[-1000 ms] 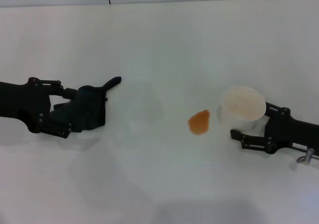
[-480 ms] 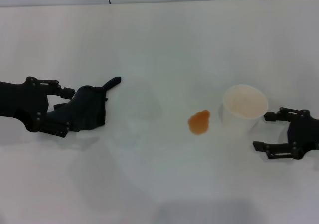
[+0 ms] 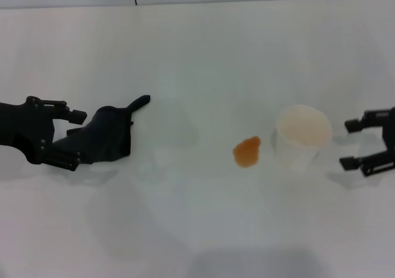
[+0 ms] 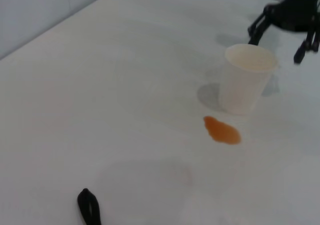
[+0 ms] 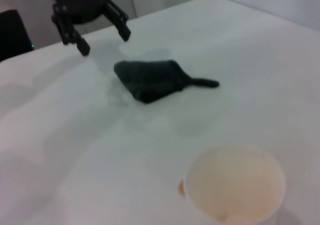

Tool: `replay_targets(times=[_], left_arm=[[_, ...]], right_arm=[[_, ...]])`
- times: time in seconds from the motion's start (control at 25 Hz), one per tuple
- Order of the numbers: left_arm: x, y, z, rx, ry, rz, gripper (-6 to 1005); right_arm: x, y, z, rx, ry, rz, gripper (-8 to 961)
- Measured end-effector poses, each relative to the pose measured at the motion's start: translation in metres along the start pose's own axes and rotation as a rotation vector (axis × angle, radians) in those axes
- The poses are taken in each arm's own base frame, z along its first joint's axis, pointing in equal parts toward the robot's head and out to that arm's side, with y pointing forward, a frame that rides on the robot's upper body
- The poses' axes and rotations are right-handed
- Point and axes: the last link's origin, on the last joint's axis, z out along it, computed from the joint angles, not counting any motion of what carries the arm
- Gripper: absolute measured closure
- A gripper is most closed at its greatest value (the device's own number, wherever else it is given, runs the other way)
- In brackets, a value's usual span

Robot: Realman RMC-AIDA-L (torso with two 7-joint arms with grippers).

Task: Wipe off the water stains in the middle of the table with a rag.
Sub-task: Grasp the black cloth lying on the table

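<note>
The dark rag (image 3: 106, 139) lies on the white table (image 3: 197, 55) at the left, with its pointed corner (image 3: 141, 100) toward the middle. My left gripper (image 3: 75, 139) is open at the rag's left end and does not hold it. In the right wrist view the left gripper (image 5: 102, 40) stands just behind the rag (image 5: 150, 79). The orange-brown water stain (image 3: 247, 151) sits near the middle, also in the left wrist view (image 4: 221, 131). My right gripper (image 3: 349, 145) is open and empty at the right edge, apart from the cup.
A whitish translucent cup (image 3: 302, 136) stands upright just right of the stain, also in the left wrist view (image 4: 246, 77) and the right wrist view (image 5: 234, 187). A wall edge runs along the table's far side.
My right gripper has drawn back to the right, away from the cup it flanked. My left gripper has slid a little to the left off the rag. Rag, cup and stain have not moved.
</note>
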Motion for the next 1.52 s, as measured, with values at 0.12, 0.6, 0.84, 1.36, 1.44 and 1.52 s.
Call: replay_targets(times=[0.12, 0.6, 0.84, 1.36, 1.44, 1.52], left_arm=[[0.001, 0.0, 0.001, 0.001, -0.005, -0.001, 107], [0.007, -0.008, -0.01, 0.064, -0.125, -0.033, 116], [0.011, -0.015, -0.021, 0.134, -0.166, -0.044, 120], [-0.006, -0.031, 0.007, 0.22, -0.218, -0.1, 129], [-0.008, -0.03, 0.016, 0.216, -0.214, -0.101, 131], [-0.009, -0.03, 0.023, 0.214, -0.212, -0.101, 132]], right_arm=[[-0.016, -0.004, -0.01, -0.002, 0.001, -0.028, 78], [-0.056, -0.009, -0.001, -0.048, 0.067, -0.106, 79], [-0.06, -0.009, 0.006, -0.053, 0.071, -0.123, 79], [-0.063, -0.007, 0.011, -0.057, 0.059, -0.127, 78], [-0.064, -0.007, 0.012, -0.059, 0.057, -0.13, 78], [-0.065, -0.007, 0.013, -0.062, 0.056, -0.133, 78]])
